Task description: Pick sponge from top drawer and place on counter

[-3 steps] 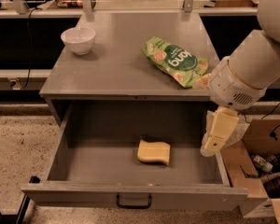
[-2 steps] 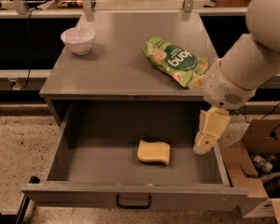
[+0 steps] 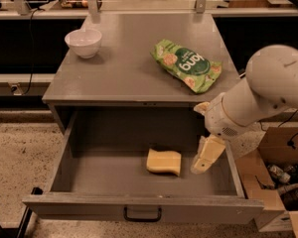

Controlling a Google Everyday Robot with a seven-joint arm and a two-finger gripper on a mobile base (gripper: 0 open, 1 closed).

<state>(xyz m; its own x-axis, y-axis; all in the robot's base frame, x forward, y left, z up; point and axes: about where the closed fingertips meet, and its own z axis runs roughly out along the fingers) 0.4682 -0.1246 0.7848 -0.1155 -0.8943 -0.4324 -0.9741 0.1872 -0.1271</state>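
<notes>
Lower and farther left than a second ago, the gripper (image 3: pixel 207 155) has come off the right rim and down into the open drawer, nearing the sponge, which has not shifted.

The counter (image 3: pixel 124 68) fills the upper middle of the view. Its front edge runs straight above the pulled-out top drawer (image 3: pixel 114 175). The drawer reaches well forward of that edge, and its flat front panel carries a small dark handle (image 3: pixel 142 214) at its centre. The robot's white arm (image 3: pixel 260 95) comes in from beyond the counter's right edge and crosses the front right corner on its way down into the drawer. A cardboard box (image 3: pixel 280 148) stands on the floor beyond the drawer's right side.

On the counter, a green snack bag (image 3: pixel 186 66) lies towards the right edge, slanting down towards the front right corner. A white bowl (image 3: pixel 83 42) stands upright near the back left corner, well apart from the bag.

The sponge (image 3: pixel 164 161) lies flat on the drawer floor, a little right of centre and nearer the front panel than the back wall. The gripper hangs just beside it on the right, tilted, with its tip pointing down and left. A narrow strip of drawer floor shows between the two, so they do not touch. The jaws stand wide apart.
</notes>
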